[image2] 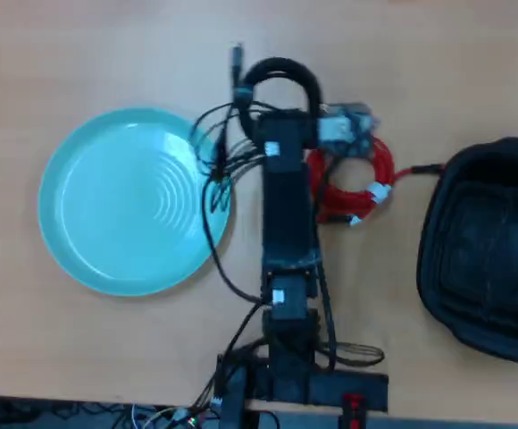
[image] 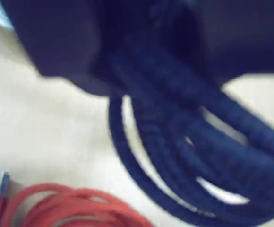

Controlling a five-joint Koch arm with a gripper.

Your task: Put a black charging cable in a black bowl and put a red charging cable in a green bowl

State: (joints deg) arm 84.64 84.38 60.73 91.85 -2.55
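Observation:
My gripper (image2: 281, 105) reaches to the far side of the table in the overhead view. It appears shut on the black charging cable (image2: 281, 70), whose coil arches out past its tip, with a loose plug end to the left. In the blurred wrist view the black coil (image: 198, 142) hangs close under the dark gripper (image: 141, 71), above the table. The red charging cable (image2: 362, 183) lies coiled just right of the arm and shows at the wrist view's bottom left (image: 71, 205). The green bowl (image2: 71, 206) lies to the left and the black bowl (image2: 491, 246) at the right edge; both look empty.
The robot's own loose black wires (image2: 214, 179) hang over the green bowl's right rim. The arm's base (image2: 286, 375) stands at the table's near edge. Bare wooden table (image2: 420, 63) lies beyond the bowls.

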